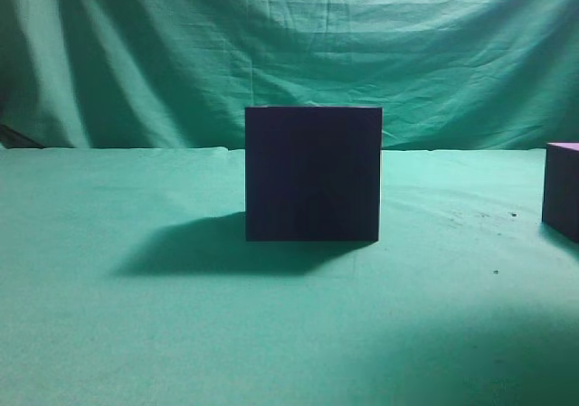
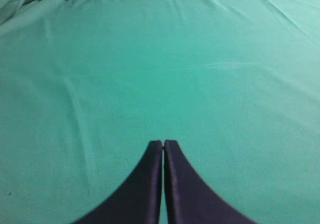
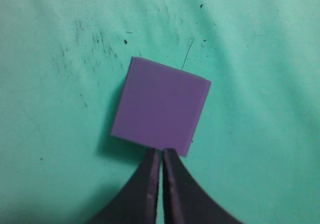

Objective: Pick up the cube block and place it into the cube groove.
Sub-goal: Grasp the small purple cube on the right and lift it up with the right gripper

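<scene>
The cube groove (image 1: 313,174) stands mid-tabletop (image 1: 136,334); the cube block (image 3: 160,106) sits at its 3 o'clock, well apart; the right gripper (image 3: 161,154), pressed together, hovers above the block's 6 o'clock edge; the left gripper (image 2: 163,145) is likewise pressed together.

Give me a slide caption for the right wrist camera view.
Closed right gripper hovers over the near edge of the purple cube block on green cloth.
</scene>
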You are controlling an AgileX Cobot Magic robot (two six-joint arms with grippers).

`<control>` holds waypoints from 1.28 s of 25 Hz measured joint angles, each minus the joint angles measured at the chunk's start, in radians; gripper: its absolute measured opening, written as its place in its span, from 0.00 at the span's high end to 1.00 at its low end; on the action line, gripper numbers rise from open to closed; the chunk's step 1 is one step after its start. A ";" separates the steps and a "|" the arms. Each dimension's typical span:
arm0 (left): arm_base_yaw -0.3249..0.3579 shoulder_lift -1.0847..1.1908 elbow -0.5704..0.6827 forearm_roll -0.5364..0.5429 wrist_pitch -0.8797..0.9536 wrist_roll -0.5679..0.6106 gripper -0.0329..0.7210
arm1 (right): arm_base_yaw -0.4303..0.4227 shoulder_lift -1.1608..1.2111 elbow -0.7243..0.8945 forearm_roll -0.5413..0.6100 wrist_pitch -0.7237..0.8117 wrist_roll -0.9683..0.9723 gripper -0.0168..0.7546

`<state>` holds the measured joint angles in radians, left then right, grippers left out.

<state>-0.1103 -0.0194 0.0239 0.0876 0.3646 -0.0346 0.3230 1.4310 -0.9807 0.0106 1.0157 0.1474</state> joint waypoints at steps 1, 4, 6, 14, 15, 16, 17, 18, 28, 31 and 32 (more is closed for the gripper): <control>0.000 0.000 0.000 0.000 0.000 0.000 0.96 | 0.000 0.021 -0.009 0.000 0.000 0.009 0.98; 0.000 0.000 0.000 0.000 0.000 0.000 0.96 | 0.000 0.071 -0.017 0.000 -0.008 0.023 0.84; 0.000 0.000 0.000 0.000 0.000 0.000 0.96 | 0.000 0.094 -0.017 0.000 -0.014 0.032 0.67; 0.000 0.000 0.000 0.000 0.000 0.000 0.96 | 0.000 0.105 -0.018 -0.034 -0.061 0.152 0.16; 0.000 0.000 0.000 0.000 0.000 0.000 0.96 | 0.000 0.105 -0.018 -0.035 -0.065 0.163 0.16; 0.000 0.000 0.000 0.000 0.000 0.000 0.96 | 0.000 0.105 -0.018 -0.035 -0.075 0.167 0.16; 0.000 0.000 0.000 0.000 0.000 0.000 0.96 | 0.000 0.105 -0.018 -0.036 -0.086 0.169 0.16; 0.000 0.000 0.000 0.000 0.000 0.000 0.96 | 0.000 0.105 -0.018 -0.036 -0.093 0.173 0.16; 0.000 0.000 0.000 0.000 0.000 0.000 0.96 | 0.000 0.188 -0.018 -0.044 -0.116 0.192 0.23; 0.000 0.000 0.000 0.000 0.000 0.000 0.96 | 0.000 0.223 -0.018 -0.044 -0.116 0.193 0.26; 0.000 0.000 0.000 0.000 0.000 0.000 0.96 | 0.000 0.229 -0.018 -0.044 -0.116 0.195 0.26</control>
<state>-0.1103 -0.0194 0.0239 0.0876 0.3646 -0.0346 0.3230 1.6596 -0.9991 -0.0329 0.9000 0.3420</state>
